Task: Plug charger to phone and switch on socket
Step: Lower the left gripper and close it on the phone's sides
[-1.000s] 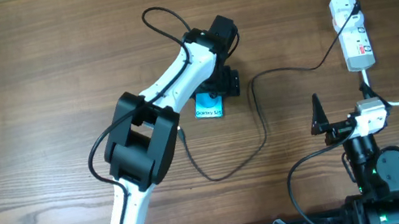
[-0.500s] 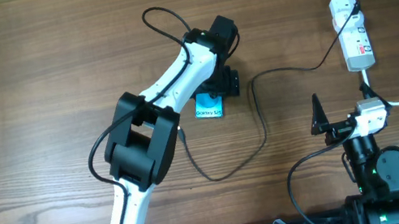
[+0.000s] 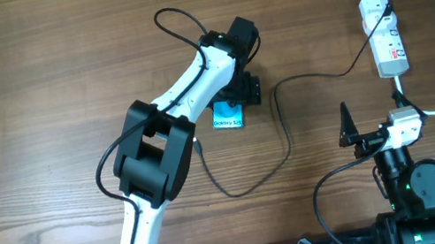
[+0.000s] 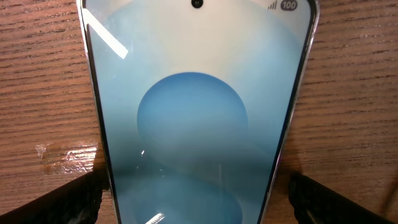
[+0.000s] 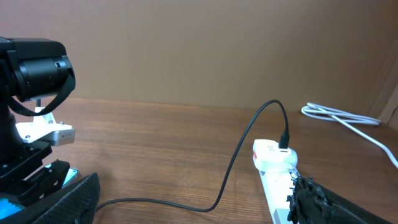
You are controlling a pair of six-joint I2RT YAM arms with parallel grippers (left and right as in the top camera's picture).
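- Brown wood-grain table (image 3: pixel 12 77): everything lies flat on it.
- White elongated plastic power-strip socket (image 3: pixel 384 39): right side of the table, long axis running away from the robot's base. It sits ahead of the right claw (image 5: pixel 196 200), near but apart. The right claw is released, spread wide, with nothing in it.
- Flat rectangular light-blue phone (image 4: pixel 199 93): mid-table, directly under the left claw (image 4: pixel 198 198). This claw is also released and empty, one finger off each long edge. I cannot tell whether either touches.
- The phone's long axis runs along the gap between the fingers. The front-camera dot shows at the top of the wrist view, so judge the port end to be the opposite one, out of frame.
- Thin black flexible charger cable (image 3: pixel 283 128): leaves the socket's far end and loops between the arms. Its free end runs in beside the left arm's elbow, near the phone. The plug tip is too small to make out.
- Your next move turns on this: the free end lies on the left arm's side, well apart from the right claw. The socket is the right claw's reach.
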